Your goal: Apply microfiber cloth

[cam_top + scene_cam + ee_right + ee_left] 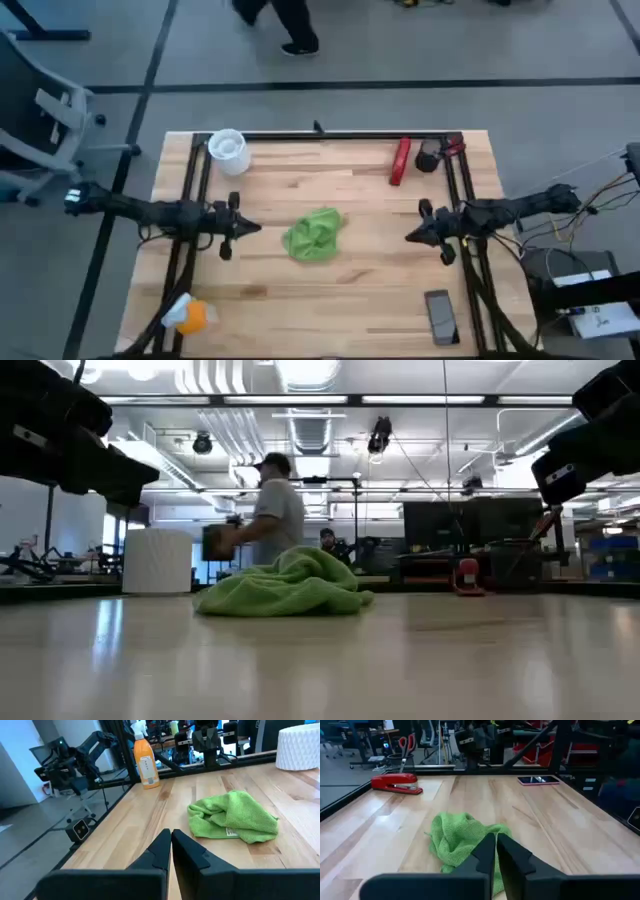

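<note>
Left gripper (pixel 252 229): fingers pressed together, empty, hovering just beside the cloth. Right gripper (pixel 412 236): likewise closed and empty, a little farther off on the opposite side. Microfiber cloth (pixel 314 236): lime-green, crumpled in a heap mid-table, between the two grippers. Phone (pixel 439 315): near table edge, well apart from cloth. Handling note: judged pre-grasp; spread the fingers first, descend onto a raised fold, pinch firmly so the soft fabric lifts whole.
</note>
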Controlling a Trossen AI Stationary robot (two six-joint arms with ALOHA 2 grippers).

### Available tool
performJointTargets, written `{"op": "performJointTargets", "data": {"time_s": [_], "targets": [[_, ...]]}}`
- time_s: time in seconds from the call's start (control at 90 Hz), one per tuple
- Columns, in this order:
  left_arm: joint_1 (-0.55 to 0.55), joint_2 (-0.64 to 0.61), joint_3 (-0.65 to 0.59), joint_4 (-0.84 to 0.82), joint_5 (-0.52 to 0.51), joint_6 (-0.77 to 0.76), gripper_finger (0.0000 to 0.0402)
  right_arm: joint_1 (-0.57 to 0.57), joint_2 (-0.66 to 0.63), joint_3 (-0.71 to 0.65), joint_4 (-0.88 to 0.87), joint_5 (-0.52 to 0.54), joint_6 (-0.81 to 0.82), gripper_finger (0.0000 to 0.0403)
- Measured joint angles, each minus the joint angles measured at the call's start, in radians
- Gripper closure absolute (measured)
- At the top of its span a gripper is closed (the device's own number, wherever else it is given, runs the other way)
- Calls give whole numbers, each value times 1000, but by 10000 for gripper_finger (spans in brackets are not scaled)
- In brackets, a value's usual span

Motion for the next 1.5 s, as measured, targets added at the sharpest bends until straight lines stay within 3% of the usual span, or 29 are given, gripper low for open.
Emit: {"op": "performJointTargets", "data": {"time_s": [1.133,1.378,1.5], "targets": [[0,0,0,0,0,0,397,0,0,0,3,0,8,403],[0,0,0,0,0,0,398,0,1,-3,95,52,-41,403],[0,0,0,0,0,0,397,2,20,-1,189,47,38,403]]}}
